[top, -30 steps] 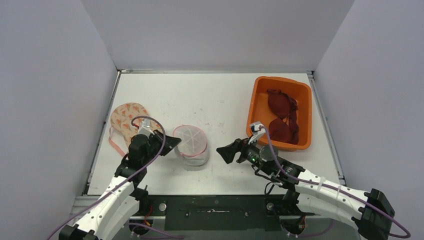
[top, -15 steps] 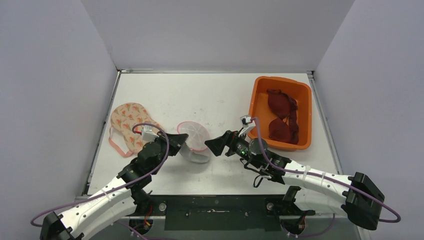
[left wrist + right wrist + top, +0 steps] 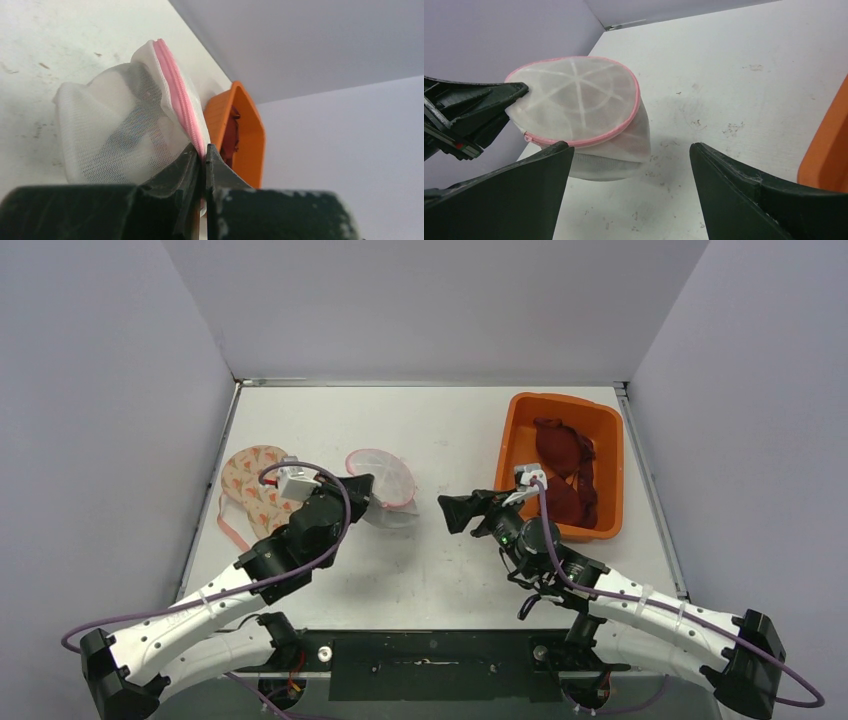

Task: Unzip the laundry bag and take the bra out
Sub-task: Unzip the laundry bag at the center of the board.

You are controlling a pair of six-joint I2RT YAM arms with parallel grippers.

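Your left tool (image 3: 202, 156) pinches the pink zipper rim (image 3: 177, 97) of the round white mesh laundry bag (image 3: 388, 492), held up over the mid-left of the white bench (image 3: 440, 430). Your right tool (image 3: 450, 514) is spread wide, near it, not touching.

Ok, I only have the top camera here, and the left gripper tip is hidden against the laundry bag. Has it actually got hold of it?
Observer: Yes. In the left wrist view the left gripper is shut on the pink zipper rim of the laundry bag.
Operator: And I can't tell whether the right one is open.
Observer: The right wrist view shows the right gripper open wide, with the bag ahead of it.
Operator: Is the bag unzipped?
Observer: It doesn't look so. In the right wrist view the zipper rim runs unbroken along the part that shows.
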